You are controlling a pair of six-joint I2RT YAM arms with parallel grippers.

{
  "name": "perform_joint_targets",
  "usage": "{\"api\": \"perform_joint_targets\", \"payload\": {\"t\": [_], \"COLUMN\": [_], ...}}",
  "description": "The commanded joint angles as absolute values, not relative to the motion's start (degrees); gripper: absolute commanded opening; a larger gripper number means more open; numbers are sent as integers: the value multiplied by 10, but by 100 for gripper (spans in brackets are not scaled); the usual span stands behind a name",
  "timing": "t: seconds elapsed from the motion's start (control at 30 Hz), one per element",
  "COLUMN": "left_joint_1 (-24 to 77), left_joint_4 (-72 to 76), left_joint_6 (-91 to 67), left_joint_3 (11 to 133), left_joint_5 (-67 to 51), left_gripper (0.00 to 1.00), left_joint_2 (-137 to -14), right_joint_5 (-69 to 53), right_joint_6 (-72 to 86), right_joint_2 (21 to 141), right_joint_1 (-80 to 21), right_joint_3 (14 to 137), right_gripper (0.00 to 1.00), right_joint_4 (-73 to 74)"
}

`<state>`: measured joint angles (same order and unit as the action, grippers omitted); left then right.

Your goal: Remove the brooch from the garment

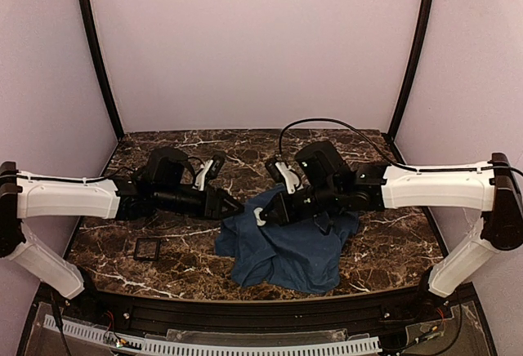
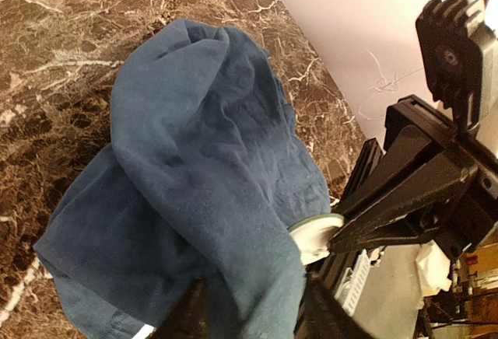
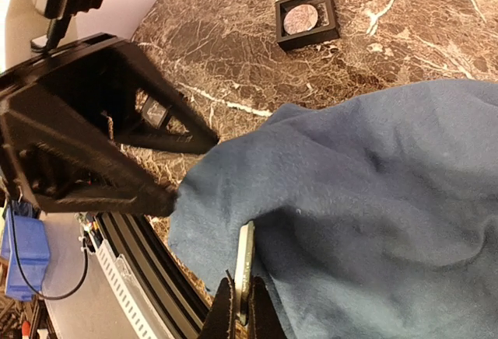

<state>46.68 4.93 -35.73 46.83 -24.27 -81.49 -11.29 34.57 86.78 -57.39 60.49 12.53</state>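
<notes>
The blue cloth (image 1: 290, 246) lies crumpled on the marble table (image 1: 163, 274). My left gripper (image 1: 234, 207) is open and empty at its left edge; the cloth (image 2: 202, 160) shows between the dark fingers (image 2: 194, 316) in the left wrist view. My right gripper (image 1: 267, 213) is shut on the brooch (image 1: 260, 217), a small whitish disc at the cloth's upper left edge. In the right wrist view the brooch (image 3: 245, 265) shows edge-on between my fingertips (image 3: 226, 312), against the cloth (image 3: 373, 191). It also shows in the left wrist view (image 2: 315, 238).
A small black square tray (image 1: 148, 248) lies on the table left of the cloth; in the right wrist view the tray (image 3: 307, 19) holds a round grey piece. The black front rail (image 1: 245, 315) runs along the near edge. Pale walls close in the back and sides.
</notes>
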Motion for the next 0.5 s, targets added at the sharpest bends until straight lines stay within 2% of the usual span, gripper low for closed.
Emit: {"api": "perform_joint_targets", "payload": {"t": [0.0,0.03,0.1,0.2,0.37,0.47], "left_joint_1": [470,470,475,481,496,509], "left_joint_4": [5,4,4,21,88,83], "left_joint_6": [-306,-291,-267,-253,-266,-256], "left_joint_3": [485,487,486,483,465,474], "left_joint_5": [-229,-230,-234,-266,-344,-356], "left_gripper": [67,77,86,92,95,90], "left_joint_2": [-789,-784,-776,-775,-787,-798], "right_joint_5": [-178,-196,-230,-285,-373,-403], "right_joint_6": [269,248,218,182,148,139], "right_joint_2": [857,859,859,856,853,856], "right_joint_1": [-554,-550,-543,-540,-535,-532], "right_joint_3": [613,617,626,635,635,630], "right_gripper": [0,0,0,0,0,0], "right_joint_4": [165,179,203,228,239,234]}}
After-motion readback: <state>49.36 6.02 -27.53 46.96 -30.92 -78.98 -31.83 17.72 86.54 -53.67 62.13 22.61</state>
